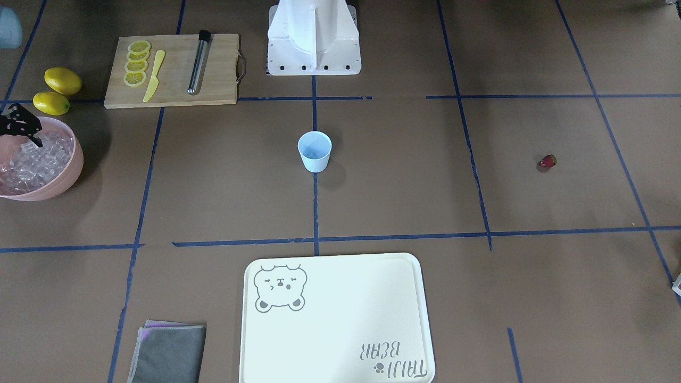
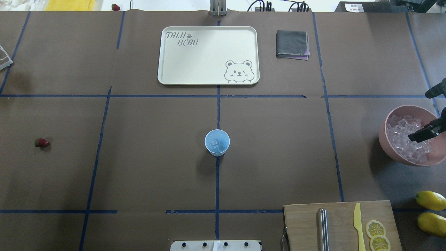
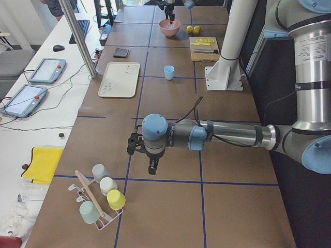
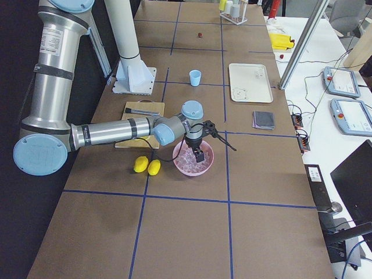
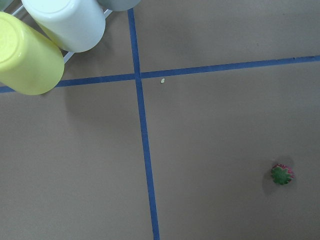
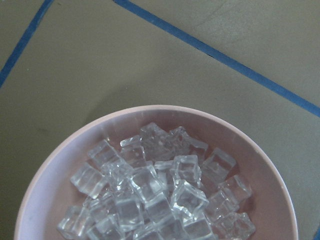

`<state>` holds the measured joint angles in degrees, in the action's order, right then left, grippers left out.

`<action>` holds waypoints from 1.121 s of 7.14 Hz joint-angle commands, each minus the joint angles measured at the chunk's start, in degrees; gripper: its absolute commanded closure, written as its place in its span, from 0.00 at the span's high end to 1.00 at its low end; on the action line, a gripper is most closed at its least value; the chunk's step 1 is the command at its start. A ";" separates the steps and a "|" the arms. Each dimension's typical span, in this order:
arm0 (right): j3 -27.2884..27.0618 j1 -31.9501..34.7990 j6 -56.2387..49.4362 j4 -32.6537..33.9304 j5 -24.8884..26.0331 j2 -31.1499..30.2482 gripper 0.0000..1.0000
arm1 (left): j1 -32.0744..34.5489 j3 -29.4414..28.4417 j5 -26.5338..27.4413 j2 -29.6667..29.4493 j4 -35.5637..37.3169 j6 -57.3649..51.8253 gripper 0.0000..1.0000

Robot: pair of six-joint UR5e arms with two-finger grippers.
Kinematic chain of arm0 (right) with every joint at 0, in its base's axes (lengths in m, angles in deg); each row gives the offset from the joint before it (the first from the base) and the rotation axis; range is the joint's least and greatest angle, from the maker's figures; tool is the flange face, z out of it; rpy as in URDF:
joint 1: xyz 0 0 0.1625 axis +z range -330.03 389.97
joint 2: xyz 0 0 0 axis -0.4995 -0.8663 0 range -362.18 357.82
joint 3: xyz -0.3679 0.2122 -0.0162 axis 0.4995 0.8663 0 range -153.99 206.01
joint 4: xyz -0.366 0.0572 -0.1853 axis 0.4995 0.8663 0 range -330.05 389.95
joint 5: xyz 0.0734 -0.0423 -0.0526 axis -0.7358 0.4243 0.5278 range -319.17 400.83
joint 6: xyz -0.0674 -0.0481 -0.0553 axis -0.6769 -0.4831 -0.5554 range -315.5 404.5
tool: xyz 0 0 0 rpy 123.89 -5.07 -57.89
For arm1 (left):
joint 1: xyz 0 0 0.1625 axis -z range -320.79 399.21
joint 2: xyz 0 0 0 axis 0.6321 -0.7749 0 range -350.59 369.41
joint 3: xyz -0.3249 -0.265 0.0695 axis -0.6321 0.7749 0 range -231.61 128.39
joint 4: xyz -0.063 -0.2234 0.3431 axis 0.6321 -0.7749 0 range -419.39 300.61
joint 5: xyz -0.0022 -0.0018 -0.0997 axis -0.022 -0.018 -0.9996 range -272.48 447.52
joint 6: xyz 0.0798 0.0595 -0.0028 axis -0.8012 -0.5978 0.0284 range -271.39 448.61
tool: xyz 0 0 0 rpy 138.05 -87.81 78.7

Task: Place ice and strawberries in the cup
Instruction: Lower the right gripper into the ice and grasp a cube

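The cup (image 2: 217, 142) stood at the middle of the desk (image 2: 146, 157), with a few cubes of ice (image 2: 216, 145) in it. Beyond it, away from the robot, lay the tray (image 2: 195, 62), and the cloth (image 2: 292, 44) lay near its right side. At the far right sat the bowl (image 2: 384, 137), holding more ice. Nearer the robot lay two lemons (image 2: 431, 200) and the cutting board (image 2: 338, 216), which bore a knife (image 2: 358, 223), lemon slices (image 2: 375, 229) and a rod (image 2: 322, 228). The strawberry (image 2: 41, 142) lay well apart on the left.
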<state>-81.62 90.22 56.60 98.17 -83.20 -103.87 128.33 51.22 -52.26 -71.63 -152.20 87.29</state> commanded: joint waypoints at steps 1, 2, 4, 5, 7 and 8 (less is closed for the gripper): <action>0.05 -0.92 0.21 -0.11 -0.06 -0.27 0.98 | 0.00 0.00 0.04 0.00 0.00 0.00 1.00; 0.05 -1.18 0.21 -0.02 -0.07 -0.53 0.98 | -0.09 0.00 -0.05 0.00 0.00 0.00 1.00; 0.05 -1.62 0.21 -0.02 -0.15 -2.02 0.97 | 0.00 0.00 -0.05 0.00 0.00 -0.09 1.00; 0.05 -2.06 0.21 -0.02 -0.07 -2.02 0.96 | 0.00 0.00 -0.05 0.00 0.00 -0.09 1.00; 0.05 -2.85 0.21 -0.02 -0.07 -2.02 0.88 | 0.00 -0.09 -0.31 0.00 0.00 -0.09 1.00; 0.05 -2.94 0.21 0.07 -0.07 -2.02 0.78 | 0.00 -0.09 -0.31 0.00 0.00 -0.09 1.00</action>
<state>-81.57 87.56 56.81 98.17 -83.27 -105.89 128.30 51.17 -52.54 -71.63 -152.20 87.20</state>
